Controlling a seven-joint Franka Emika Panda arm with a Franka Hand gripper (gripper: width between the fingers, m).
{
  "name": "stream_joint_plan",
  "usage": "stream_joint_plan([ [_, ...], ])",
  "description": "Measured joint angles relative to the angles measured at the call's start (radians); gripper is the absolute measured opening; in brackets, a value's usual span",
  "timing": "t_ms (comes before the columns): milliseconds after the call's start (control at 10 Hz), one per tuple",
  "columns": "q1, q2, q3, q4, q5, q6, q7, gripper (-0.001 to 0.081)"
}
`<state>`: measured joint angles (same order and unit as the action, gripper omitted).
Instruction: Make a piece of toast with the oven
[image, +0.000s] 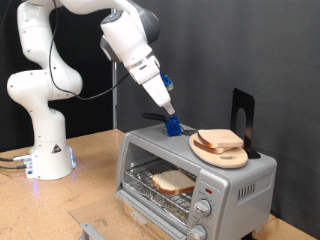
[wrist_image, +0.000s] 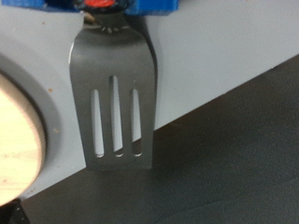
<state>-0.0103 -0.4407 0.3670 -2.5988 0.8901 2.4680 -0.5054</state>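
My claw (image: 171, 117) is open above a slotted spatula (wrist_image: 114, 103) on the oven (image: 195, 176) roof, the piece of toast (image: 173, 181) on the rack below it; a loose grip could let the spatula twist.

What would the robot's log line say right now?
gripper: above oven top | holds: nothing | toast: inside oven on rack

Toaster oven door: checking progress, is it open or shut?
Open: the oven door hangs down, and toast lies exposed on its rack.
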Motion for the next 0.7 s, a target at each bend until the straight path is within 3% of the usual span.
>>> stream_joint_plan([
  [100, 0.000, 0.000, -0.005, -0.004, 0.011, -0.012, -0.001, 0.0805],
  [300, 0.000, -0.015, -0.066, -0.009, 0.052, -0.100, -0.037, 0.0805],
  [500, -0.006, -0.062, -0.145, -0.033, 0.064, -0.170, -0.095, 0.0805],
  [700, -0.016, -0.125, -0.206, -0.078, 0.064, -0.182, -0.166, 0.0805],
])
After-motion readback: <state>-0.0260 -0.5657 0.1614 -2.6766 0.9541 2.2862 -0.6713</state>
